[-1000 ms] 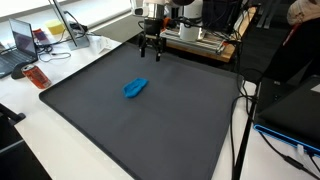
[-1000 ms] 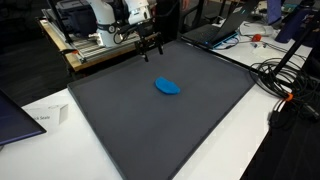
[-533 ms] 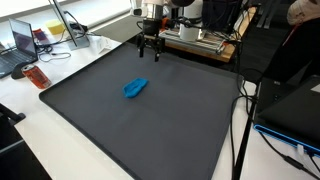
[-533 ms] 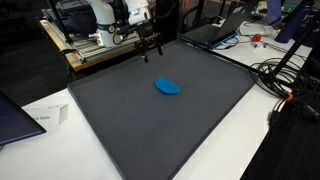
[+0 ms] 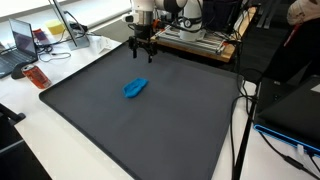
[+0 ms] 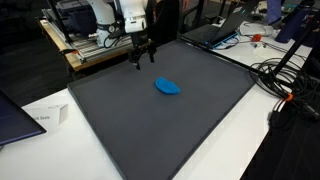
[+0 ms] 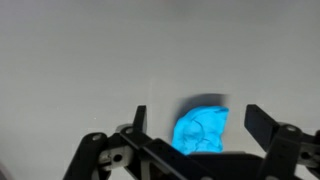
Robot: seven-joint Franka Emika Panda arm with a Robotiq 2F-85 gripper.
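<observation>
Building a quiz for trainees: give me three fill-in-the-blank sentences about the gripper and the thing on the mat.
The gripper has its jaws ___.
The small object on the dark mat is coloured ___.
In the wrist view the object shows ___ the two fingers.
Missing words: open; blue; between.

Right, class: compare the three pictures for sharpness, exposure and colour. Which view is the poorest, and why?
Wrist view: the poorest, soft and smeared; the blue object glows a washed-out cyan, the mat reads pale grey, and the open claw is a dark silhouette. Both exterior views: evenly lit and sharper, with the mat dark grey and the object a solid blue with little shadow.
</observation>
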